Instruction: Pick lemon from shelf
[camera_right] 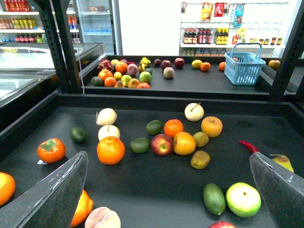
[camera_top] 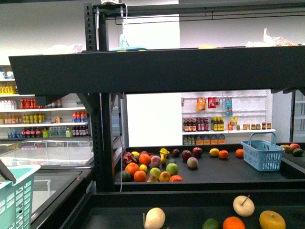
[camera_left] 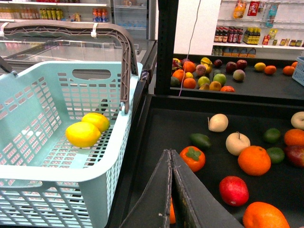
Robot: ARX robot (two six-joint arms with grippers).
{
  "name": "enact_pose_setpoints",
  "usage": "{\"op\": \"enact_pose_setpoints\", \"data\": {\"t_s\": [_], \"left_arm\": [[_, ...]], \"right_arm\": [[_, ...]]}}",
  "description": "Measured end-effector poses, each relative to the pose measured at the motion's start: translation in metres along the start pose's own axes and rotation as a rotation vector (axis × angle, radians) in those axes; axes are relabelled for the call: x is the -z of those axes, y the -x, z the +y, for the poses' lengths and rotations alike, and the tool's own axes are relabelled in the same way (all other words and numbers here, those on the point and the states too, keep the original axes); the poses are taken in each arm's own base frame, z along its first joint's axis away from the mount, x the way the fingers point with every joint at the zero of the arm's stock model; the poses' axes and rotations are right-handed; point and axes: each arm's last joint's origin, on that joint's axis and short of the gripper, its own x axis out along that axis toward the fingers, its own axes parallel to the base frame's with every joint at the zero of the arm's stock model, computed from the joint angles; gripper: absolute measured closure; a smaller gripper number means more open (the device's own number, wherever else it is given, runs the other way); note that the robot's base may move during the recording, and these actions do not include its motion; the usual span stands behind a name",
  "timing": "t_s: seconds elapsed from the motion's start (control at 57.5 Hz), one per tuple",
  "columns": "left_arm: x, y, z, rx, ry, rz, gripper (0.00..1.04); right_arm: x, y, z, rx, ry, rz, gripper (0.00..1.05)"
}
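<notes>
**Item:** lemon (camera_right: pixel 201 138), 1 piece, yellow with a green tint. It lies on the near tray of the shelf (camera_right: pixel 156 190), in the cluster of fruit at the middle. It touches an orange-yellow fruit (camera_right: pixel 184 143) on one side and sits just behind a dull, knobbly fruit (camera_right: pixel 200 159). It is partly hidden, so this identification is a judgement.

**Also held:** 2 lemons (camera_left: pixel 83 134) already lie in the pale blue basket (camera_left: pixel 71 171) beside the shelf.

**Handling (judged):**
- Light and firm, so it should not bruise under moderate grip.
- The smooth, rounded skin makes it likely to roll or squirt out of a shallow pinch.
- Best taken across the widest middle from above, with 1 finger set into the gap away from the neighbouring fruit.
- The crowding risks nudging those neighbours.

**Right gripper** (camera_right: pixel 167 156): jaws spread wide with nothing between them, above the tray and short of the cluster.

**Left gripper** (camera_left: pixel 171 154): jaws pressed together and empty, beside the basket.
</notes>
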Motion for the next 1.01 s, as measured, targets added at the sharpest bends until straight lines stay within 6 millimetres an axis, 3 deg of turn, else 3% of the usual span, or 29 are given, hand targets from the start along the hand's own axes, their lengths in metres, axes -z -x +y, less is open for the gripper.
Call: {"op": "enact_pose_setpoints", "data": {"t_s": [0.191, 0.417, 0.522, 0.8, 1.009], "left_arm": [[0.011, 0.011, 0.000, -0.001, 0.000, 0.010, 1.02], [0.014, 0.013, 0.000, 0.000, 0.000, -0.004, 1.02], [0.024, 0.013, 0.000, -0.002, 0.000, -0.002, 1.02], [0.024, 0.013, 0.000, 0.000, -0.001, -0.006, 1.02], [0.024, 0.013, 0.000, 0.000, 0.000, -0.006, 0.65]], "right_arm": [[0.000, 0.000, 0.000, 0.000, 0.000, 0.000, 0.02], [0.000, 0.000, 0.000, 0.000, 0.000, 0.000, 0.02], [0.000, 0.000, 0.000, 0.000, 0.000, 0.000, 0.02], [0.000, 0.000, 0.000, 0.000, 0.000, 0.000, 0.02], [0.000, 0.000, 0.000, 0.000, 0.000, 0.000, 0.02]]}}
